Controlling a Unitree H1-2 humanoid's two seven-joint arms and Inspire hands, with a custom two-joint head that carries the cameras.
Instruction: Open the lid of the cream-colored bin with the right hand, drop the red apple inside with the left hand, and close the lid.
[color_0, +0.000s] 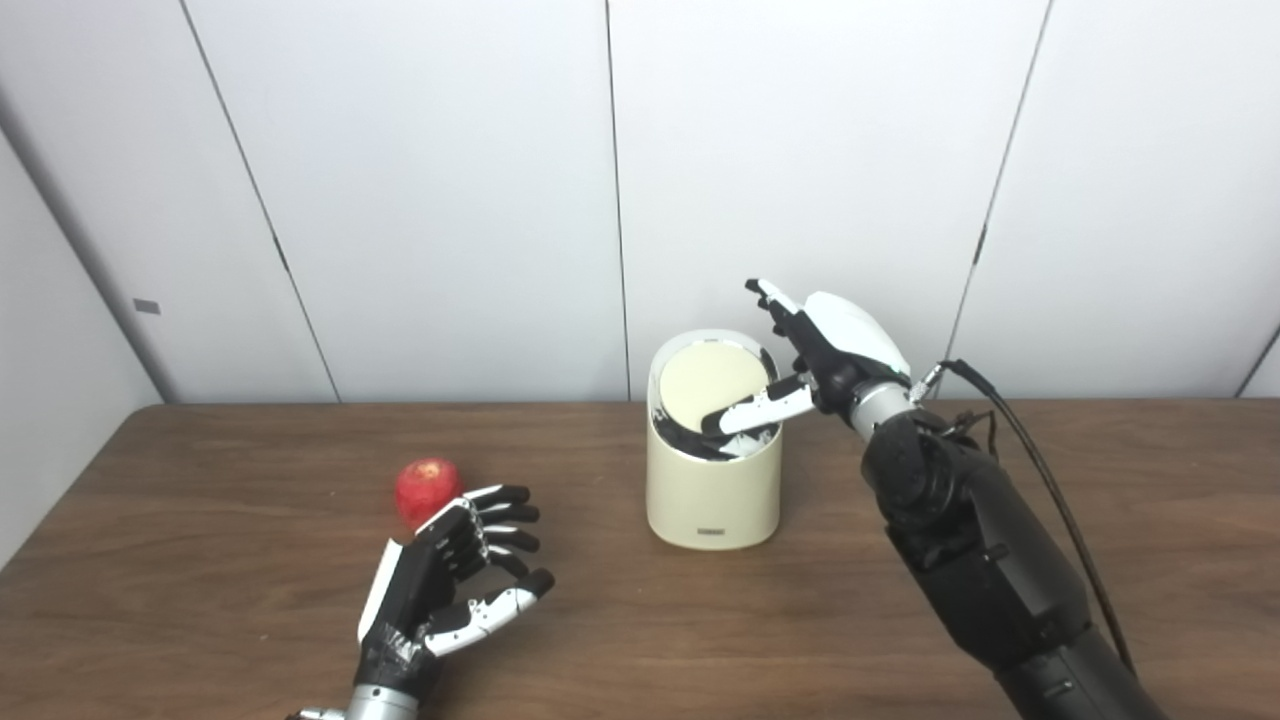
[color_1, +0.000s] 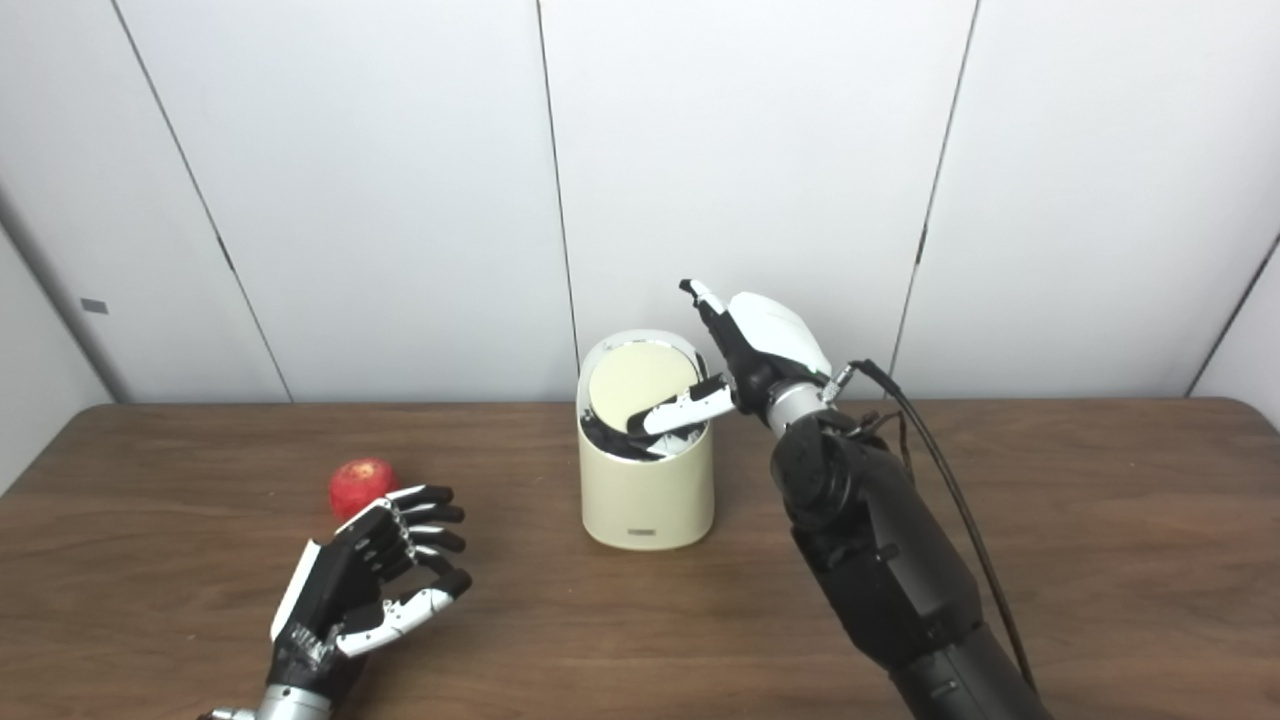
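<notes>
The cream-colored bin (color_0: 712, 490) stands mid-table. Its round lid (color_0: 708, 385) is tipped up, facing me, with a shiny rim along its front edge. My right hand (color_0: 825, 350) is at the bin's upper right. The thumb lies across the lid's lower right edge, and the fingers stretch up and apart behind the rim without gripping. The red apple (color_0: 427, 490) rests on the table to the left of the bin. My left hand (color_0: 450, 580) hovers just in front of the apple, palm turned right, fingers spread and curled, holding nothing. I cannot tell if it touches the apple.
The brown wooden table (color_0: 200, 560) runs the full width, with white wall panels (color_0: 450, 200) close behind the bin. A black cable (color_0: 1040, 470) loops along my right forearm.
</notes>
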